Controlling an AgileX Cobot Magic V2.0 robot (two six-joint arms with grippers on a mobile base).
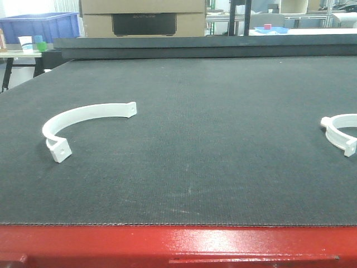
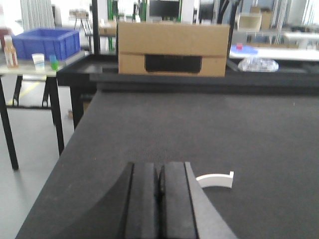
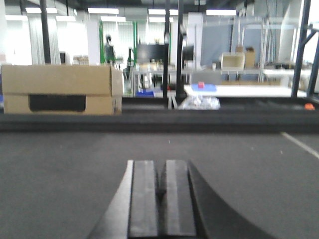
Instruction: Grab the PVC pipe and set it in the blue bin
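While both arms move well above the near side of the surface, the left gripper and the right gripper each show jaws clenched pad against pad, with nothing between them. Two white curved parts lie on the dark mat, well apart: the left PVC pipe section toward the left side and the right PVC pipe section at the right border of the front view. Each rests on its edge, so the thin band wall faces upward; this posture appears suited to a pinch from above across the wall. One on each side probably lets each arm serve its own half. The left wrist view shows one end of a white arc just beyond and to the right of the left jaws, so the left arm seems best placed for the first pick; its jaws must open first. The blue bin stands off the mat, past its far-left corner, on a side surface beside a white cup and a green cup. Its wall hides the interior, so its contents cannot be told. A cardboard box stands at the far edge; its contents are likewise hidden.
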